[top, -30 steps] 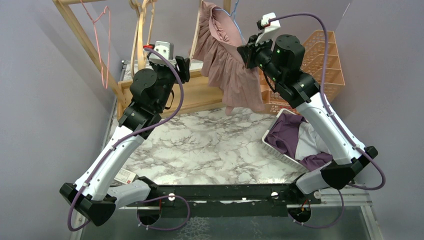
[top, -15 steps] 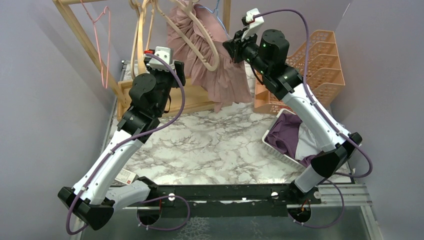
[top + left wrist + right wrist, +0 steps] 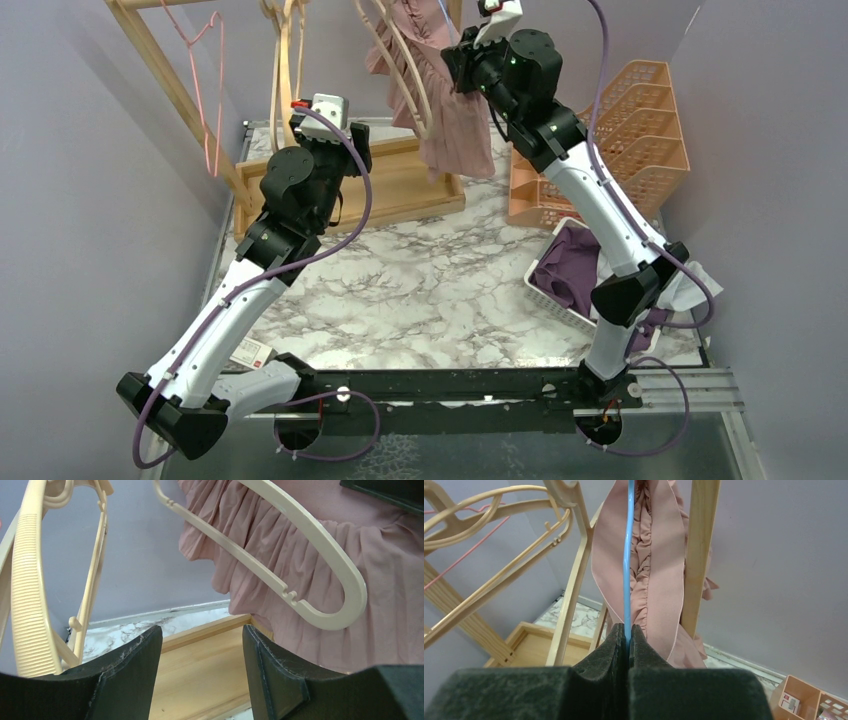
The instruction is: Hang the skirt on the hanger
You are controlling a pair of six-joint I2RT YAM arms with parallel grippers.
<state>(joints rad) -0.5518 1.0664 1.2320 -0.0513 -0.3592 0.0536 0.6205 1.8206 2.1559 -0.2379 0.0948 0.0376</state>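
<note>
A dusty-pink ruffled skirt (image 3: 452,105) hangs on a thin blue hanger (image 3: 627,555) high at the back, by the wooden rack's right post (image 3: 700,550). My right gripper (image 3: 629,632) is shut on the blue hanger's wire, with the skirt's waistband (image 3: 669,570) draped on both sides of it. In the top view that gripper (image 3: 462,62) is raised near the rack top. My left gripper (image 3: 202,645) is open and empty, high above the wooden base (image 3: 200,675), facing the skirt (image 3: 390,610) and a cream hanger (image 3: 320,555).
Cream wooden hangers (image 3: 285,70) and a pink wire hanger (image 3: 210,90) hang on the rack (image 3: 170,75). An orange organiser (image 3: 640,130) stands at the back right. A white basket (image 3: 560,300) with purple and white clothes sits at the right.
My right arm has lifted the hanger with the skirt up and to the left toward the rack's top. The skirt now hangs narrower and higher. The left arm has barely moved.
</note>
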